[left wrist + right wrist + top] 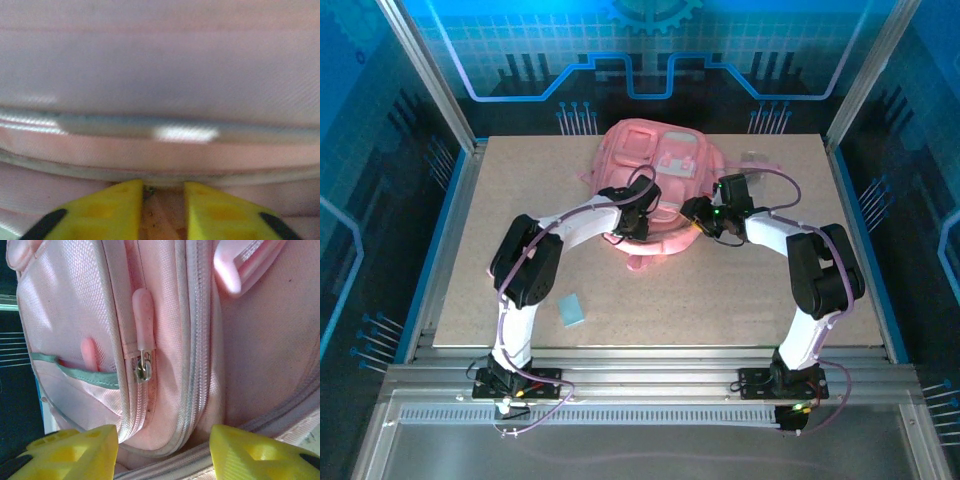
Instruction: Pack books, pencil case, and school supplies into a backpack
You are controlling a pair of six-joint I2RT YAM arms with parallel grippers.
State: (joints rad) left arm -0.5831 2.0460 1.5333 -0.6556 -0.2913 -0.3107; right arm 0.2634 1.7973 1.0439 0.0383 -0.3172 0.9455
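The pink backpack (pixel 655 165) lies flat at the back middle of the table. My left gripper (pixel 642 215) presses against its near edge. In the left wrist view its yellow fingers (pixel 107 210) stand a narrow gap apart against blurred pink fabric (pixel 160 65), and what lies between them is unclear. My right gripper (pixel 698 215) is at the bag's right side. Its jaws (pixel 164 432) straddle a rounded zipped fold of the backpack (pixel 165 390) and stand open around it. One of the school supplies, a pale blue flat rectangle (pixel 571 310), lies near the table's front left. The books and pencil case are hidden.
A metal zip slider with a pink pull tab (pixel 142 340) hangs just above the right jaws, beside a teal-trimmed mesh pocket (pixel 75 372). A pink strap loop (pixel 645 262) trails from the bag toward me. Metal frame posts (pixel 430 80) stand at the table's back corners.
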